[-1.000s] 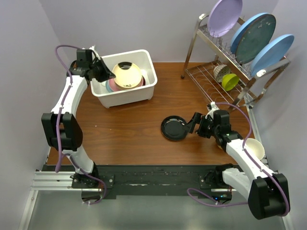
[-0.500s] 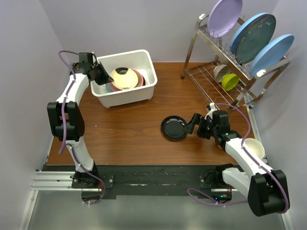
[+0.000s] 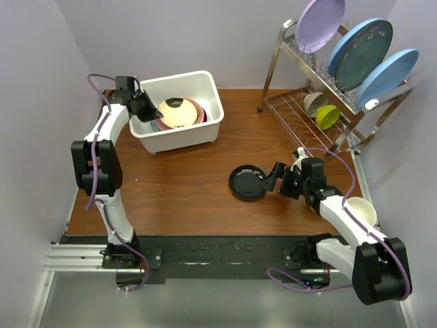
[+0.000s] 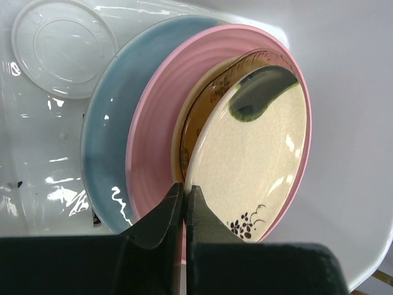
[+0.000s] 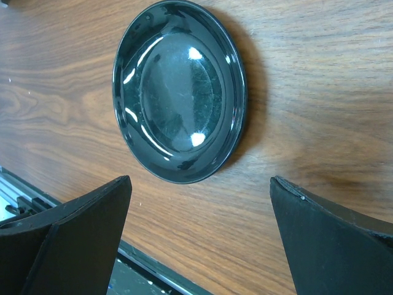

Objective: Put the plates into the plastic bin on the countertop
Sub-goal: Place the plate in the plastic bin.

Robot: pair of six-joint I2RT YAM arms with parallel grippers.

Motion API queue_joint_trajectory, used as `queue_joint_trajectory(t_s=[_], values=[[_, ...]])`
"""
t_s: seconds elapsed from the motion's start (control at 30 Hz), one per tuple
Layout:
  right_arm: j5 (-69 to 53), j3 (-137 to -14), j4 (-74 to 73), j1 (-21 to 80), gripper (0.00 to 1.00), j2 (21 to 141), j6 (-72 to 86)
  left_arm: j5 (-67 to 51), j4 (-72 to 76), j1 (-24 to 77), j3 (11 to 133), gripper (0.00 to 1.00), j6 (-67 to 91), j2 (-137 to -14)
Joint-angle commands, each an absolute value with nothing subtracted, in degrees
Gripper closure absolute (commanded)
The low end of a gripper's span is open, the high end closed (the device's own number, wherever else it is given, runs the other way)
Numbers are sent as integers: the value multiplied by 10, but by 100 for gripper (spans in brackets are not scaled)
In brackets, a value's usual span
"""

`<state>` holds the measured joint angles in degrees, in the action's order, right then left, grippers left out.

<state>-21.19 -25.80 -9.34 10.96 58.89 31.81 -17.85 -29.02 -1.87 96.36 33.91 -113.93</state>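
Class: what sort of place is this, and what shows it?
Probably a mock kitchen counter in a robot lab: a chrome dish rack, a plastic bin of plates, and two robot arms at the tabletop's edge.

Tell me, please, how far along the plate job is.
Done: the blue plate and pink plate sit in the bin. In hand: the left claw is shut on the cream plate, tilted against those two. Left: the black plate on the countertop, in front of the open right claw.
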Motion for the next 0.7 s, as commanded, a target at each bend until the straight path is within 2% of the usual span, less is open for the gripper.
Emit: queue_joint_trajectory(t_s=[0.0, 0.13, 0.23, 0.27, 0.33, 0.43, 0.67], values=[[-224, -255, -71, 111, 1, 591, 306, -195, -265, -25, 994, 92, 350, -1149], [-226, -254, -69, 111, 1, 595, 307, -193, -270, -25, 1001, 84, 346, -1147], [-229, -254, -66, 110, 1, 597, 308, -190, -277, -24, 1011, 68, 340, -1142], [-229, -254, -65, 110, 1, 599, 308, -186, -280, -25, 1015, 56, 340, -1141], [-229, -254, -65, 110, 1, 599, 310, -182, -288, -24, 1027, 40, 334, -1139], [-231, -257, -67, 111, 1, 599, 312, -180, -311, -25, 1052, 27, 324, -1136], [-232, -258, -70, 111, 1, 593, 314, -208, -300, -25, 1062, 16, 315, -1078]])
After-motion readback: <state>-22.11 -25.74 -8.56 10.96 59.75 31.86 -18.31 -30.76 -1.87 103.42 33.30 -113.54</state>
